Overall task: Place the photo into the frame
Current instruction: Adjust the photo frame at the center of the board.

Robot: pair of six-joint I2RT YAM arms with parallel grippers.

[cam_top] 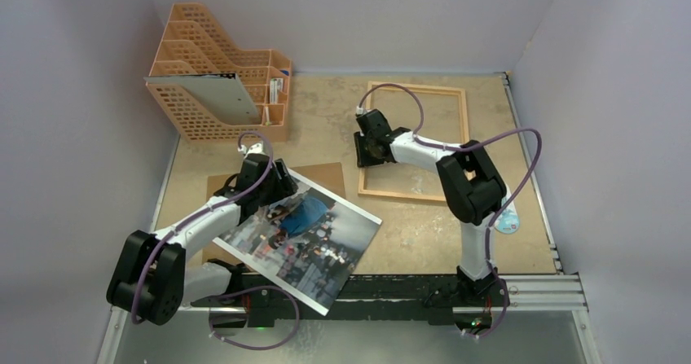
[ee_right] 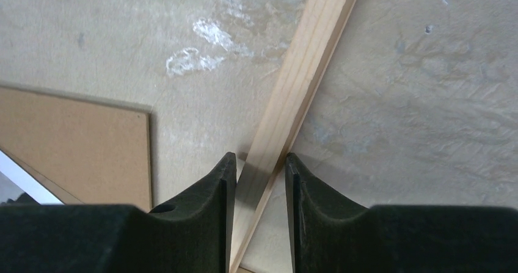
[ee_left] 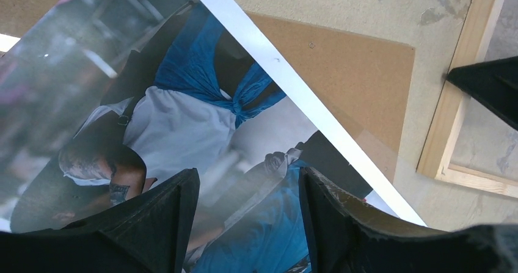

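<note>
Orange file rack [cam_top: 189,118]: it stands at the back left of the bench [cam_top: 424,234], well apart from the frame.
Left end effector [ee_left: 247,178]: it is open. Its two fingers [ee_left: 174,200] stand wide apart, and the picture shows in the gap between them. The tips are low over the far corner of the photo. I cannot tell if they press on it.
Photo [cam_top: 310,242]: a big shiny print with a thin white edge and a person in a blue shirt. It lies turned at a slant on the left side of the bench. Its near corner sticks out over the front rail by the arm bases.
Brown board [cam_top: 330,173]: it lies flat under the far part of the photo, and one corner peeks out toward the frame.
Right end effector [ee_right: 261,163]: its fingers are closed snugly on the left side bar of the frame, one finger on each side of the wood.
Frame [cam_top: 466,120]: light wood, lying flat on the right half of the bench, just beside the brown board. The photo is not in it.
</note>
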